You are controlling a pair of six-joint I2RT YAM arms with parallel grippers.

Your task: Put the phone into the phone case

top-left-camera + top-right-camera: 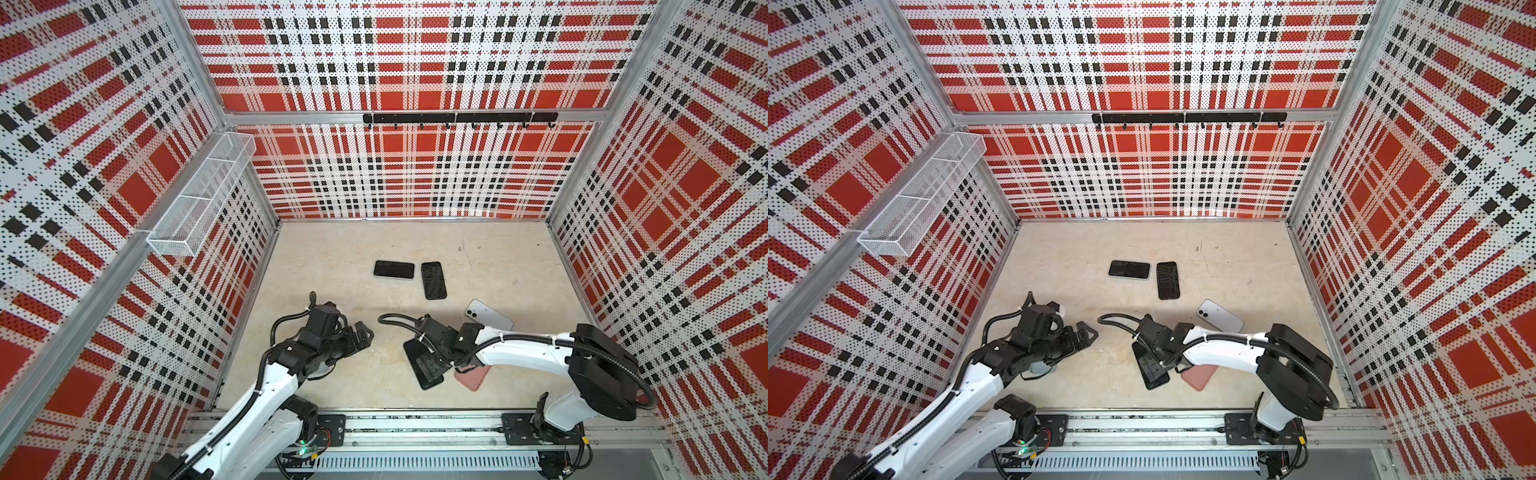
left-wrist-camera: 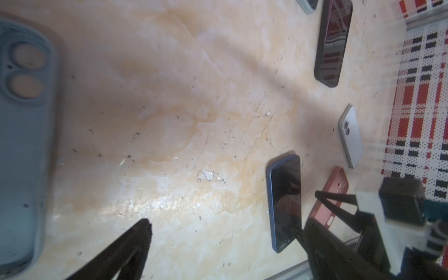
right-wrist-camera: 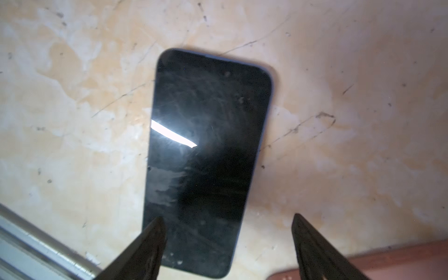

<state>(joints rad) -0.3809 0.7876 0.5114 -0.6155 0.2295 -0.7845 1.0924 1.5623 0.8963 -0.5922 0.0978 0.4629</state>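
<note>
Right end effector wide, empty; dark phone beneath, one fingertip over its screen. Risk: closing off-centre skids phone. Left end effector wide too.

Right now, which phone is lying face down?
The silver phone. Only it shows its back, with two lenses facing up. The other three phones show dark screens.

You find nothing legible here: no text, brand, number or sign on the phone, the pink case or the walls.
</note>
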